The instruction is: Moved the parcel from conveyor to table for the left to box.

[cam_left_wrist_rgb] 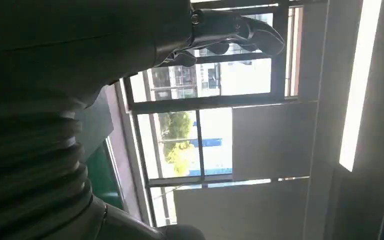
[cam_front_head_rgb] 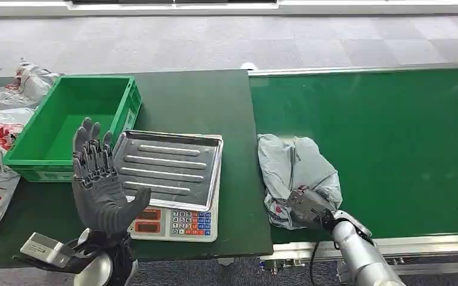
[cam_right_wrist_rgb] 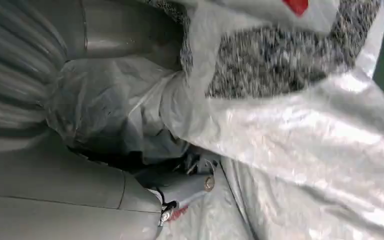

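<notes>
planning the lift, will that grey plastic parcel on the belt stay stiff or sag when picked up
Likely floppy: the parcel is a crumpled, wrinkled bag lying slumped on the conveyor. Its glossy film may be slippery in the right hand. Probably not prone to rolling.

A: What is the parcel (cam_front_head_rgb: 298, 173) made of?

B: It is a soft grey plastic bag, wrinkled and a little shiny; close up the film reflects light. The right hand (cam_front_head_rgb: 306, 208) on it looks like matt grey plastic with small metal pins.

A: And the conveyor belt (cam_front_head_rgb: 393, 143)?

B: Smooth green, with a light sheen, and its frame is bare metal. The table (cam_front_head_rgb: 203, 101) has a dark green matt top.

A: The other things?

B: The tray (cam_front_head_rgb: 170, 164) on the scale (cam_front_head_rgb: 176, 223) is ribbed, polished metal. The crate (cam_front_head_rgb: 71, 128) is hard glossy green plastic. The left hand (cam_front_head_rgb: 101, 185) is dark matt plastic. The bags (cam_front_head_rgb: 0, 125) beside the crate are thin white crumpled plastic.
</notes>
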Action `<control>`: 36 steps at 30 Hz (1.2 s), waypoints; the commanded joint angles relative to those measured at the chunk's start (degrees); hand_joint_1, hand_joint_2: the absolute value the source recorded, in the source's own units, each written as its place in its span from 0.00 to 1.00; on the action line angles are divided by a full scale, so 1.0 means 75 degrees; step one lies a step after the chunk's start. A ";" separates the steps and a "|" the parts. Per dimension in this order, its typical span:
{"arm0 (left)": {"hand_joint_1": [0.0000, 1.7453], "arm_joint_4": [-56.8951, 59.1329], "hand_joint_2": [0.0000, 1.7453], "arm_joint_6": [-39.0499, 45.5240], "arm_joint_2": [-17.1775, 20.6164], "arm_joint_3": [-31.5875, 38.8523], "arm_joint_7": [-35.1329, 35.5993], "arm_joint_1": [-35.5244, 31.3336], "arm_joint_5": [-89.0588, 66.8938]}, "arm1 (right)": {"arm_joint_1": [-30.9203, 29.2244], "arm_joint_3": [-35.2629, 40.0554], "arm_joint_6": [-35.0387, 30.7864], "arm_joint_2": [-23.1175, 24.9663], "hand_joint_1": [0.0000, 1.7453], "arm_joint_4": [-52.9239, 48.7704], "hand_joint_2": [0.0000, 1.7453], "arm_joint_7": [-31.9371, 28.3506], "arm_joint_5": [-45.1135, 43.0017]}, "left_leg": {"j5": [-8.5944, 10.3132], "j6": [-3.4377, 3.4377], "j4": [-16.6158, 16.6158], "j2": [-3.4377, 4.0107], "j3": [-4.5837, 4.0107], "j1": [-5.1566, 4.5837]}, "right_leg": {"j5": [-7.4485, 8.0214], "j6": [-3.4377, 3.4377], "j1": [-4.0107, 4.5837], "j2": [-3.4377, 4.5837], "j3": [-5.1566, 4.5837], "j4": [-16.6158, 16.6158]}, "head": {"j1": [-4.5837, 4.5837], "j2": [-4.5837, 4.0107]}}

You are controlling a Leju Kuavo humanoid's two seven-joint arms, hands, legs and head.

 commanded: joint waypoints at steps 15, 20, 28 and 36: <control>0.00 0.0537 1.00 0.0357 0.0056 -0.0525 0.0023 -0.0155 -0.0055 | 0.2020 -0.1138 -0.7562 0.1601 1.00 -0.8770 1.00 0.0481 -0.1663 | 0.0007 -0.0009 -0.0001 -0.0067 -0.0040 -0.0016 | -0.0008 0.0008 -0.0018 -0.0043 -0.0029 0.0012 | 0.0000 0.0000; 0.00 0.0657 1.00 0.0301 0.0004 -0.0574 0.0023 -0.0276 -0.0011 | 0.1906 -0.1773 -0.7562 0.2192 1.00 -0.9329 1.00 0.0000 -0.1137 | 0.0011 -0.0017 -0.0008 -0.0042 -0.0043 -0.0020 | -0.0001 0.0009 -0.0024 -0.0016 -0.0043 0.0012 | -0.0003 0.0000; 0.00 0.0786 1.00 0.0042 0.0117 -0.0508 0.0023 -0.0542 0.0116 | 0.1101 0.2199 -0.2305 0.0716 1.00 -0.7000 1.00 -0.0070 -0.2591 | 0.0000 -0.0008 -0.0012 0.0035 -0.0030 -0.0004 | 0.0019 0.0006 -0.0009 0.0053 -0.0013 -0.0006 | 0.0000 0.0000; 0.00 0.0999 1.00 -0.0007 0.0143 -0.0490 0.0023 -0.0643 0.0084 | 0.0874 0.4517 -0.1819 0.1205 1.00 -0.6194 1.00 0.0078 -0.1401 | 0.0029 -0.0017 -0.0031 0.0004 -0.0008 -0.0004 | 0.0026 0.0002 -0.0007 0.0024 -0.0019 -0.0015 | -0.0006 0.0000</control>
